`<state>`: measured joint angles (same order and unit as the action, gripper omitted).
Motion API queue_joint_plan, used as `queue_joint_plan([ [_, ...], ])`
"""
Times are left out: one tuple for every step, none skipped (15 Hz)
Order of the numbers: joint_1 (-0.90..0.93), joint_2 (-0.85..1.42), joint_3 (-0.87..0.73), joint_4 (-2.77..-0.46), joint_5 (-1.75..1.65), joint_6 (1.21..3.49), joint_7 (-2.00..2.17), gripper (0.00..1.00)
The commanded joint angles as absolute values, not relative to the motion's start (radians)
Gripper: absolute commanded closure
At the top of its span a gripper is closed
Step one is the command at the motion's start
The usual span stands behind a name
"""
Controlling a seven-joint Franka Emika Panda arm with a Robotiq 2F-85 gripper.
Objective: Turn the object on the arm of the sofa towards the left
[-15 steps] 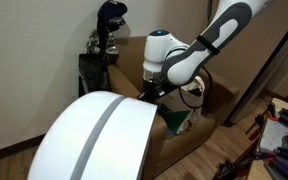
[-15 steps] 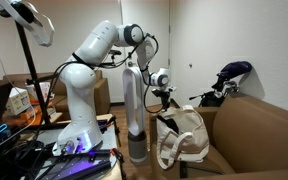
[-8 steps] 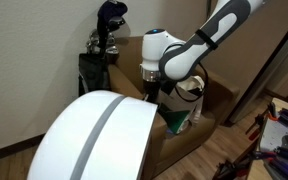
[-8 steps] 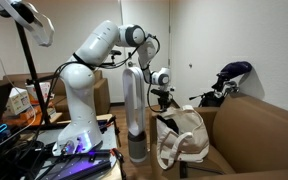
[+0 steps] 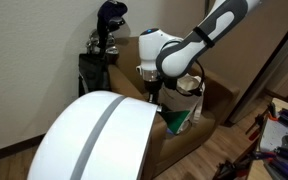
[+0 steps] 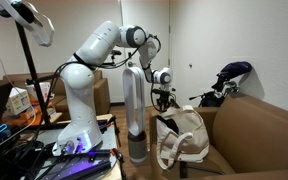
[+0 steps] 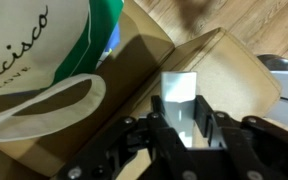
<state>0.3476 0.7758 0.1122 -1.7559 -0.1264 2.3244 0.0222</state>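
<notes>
Hovering one gripper [image 6: 162, 98], one white-and-green bag [image 6: 181, 135], one sofa arm [image 7: 134, 75]

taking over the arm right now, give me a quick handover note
Gripper: fingers look partly open with a white object held between them. It is low over the arm of the sofa, beside the bag and apparently not touching it.
White-and-green bag: standing on the seat of the sofa, near its end.
Done: white object grasped; no grasp or push on the bag shows.
Left: let go of the white object on the arm of the sofa, turned towards the left.
</notes>
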Motion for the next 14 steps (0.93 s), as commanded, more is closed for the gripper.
queue_joint_plan([
  [0.305, 0.803, 0.172, -1.74, -0.154, 2.331, -0.149, 0.89],
  [0.297, 0.808, 0.184, -1.741, -0.156, 2.335, -0.193, 0.89],
  [0.291, 0.812, 0.196, -1.742, -0.157, 2.337, -0.235, 0.89],
  [0.287, 0.816, 0.205, -1.741, -0.158, 2.334, -0.27, 0.89],
  [0.286, 0.821, 0.21, -1.741, -0.162, 2.335, -0.301, 0.89],
  [0.285, 0.823, 0.214, -1.742, -0.169, 2.337, -0.329, 0.89],
  [0.282, 0.821, 0.219, -1.743, -0.18, 2.337, -0.361, 0.89],
  [0.285, 0.819, 0.217, -1.743, -0.196, 2.335, -0.383, 0.89],
  [0.291, 0.815, 0.213, -1.745, -0.218, 2.33, -0.403, 0.89],
  [0.293, 0.809, 0.215, -1.747, -0.239, 2.318, -0.432, 0.89],
  [0.293, 0.807, 0.219, -1.747, -0.258, 2.307, -0.462, 0.89],
  [0.298, 0.805, 0.22, -1.747, -0.28, 2.304, -0.482, 0.89],
  [0.297, 0.806, 0.225, -1.747, -0.295, 2.306, -0.505, 0.89],
  [0.292, 0.808, 0.235, -1.75, -0.303, 2.312, -0.532, 0.89],
])
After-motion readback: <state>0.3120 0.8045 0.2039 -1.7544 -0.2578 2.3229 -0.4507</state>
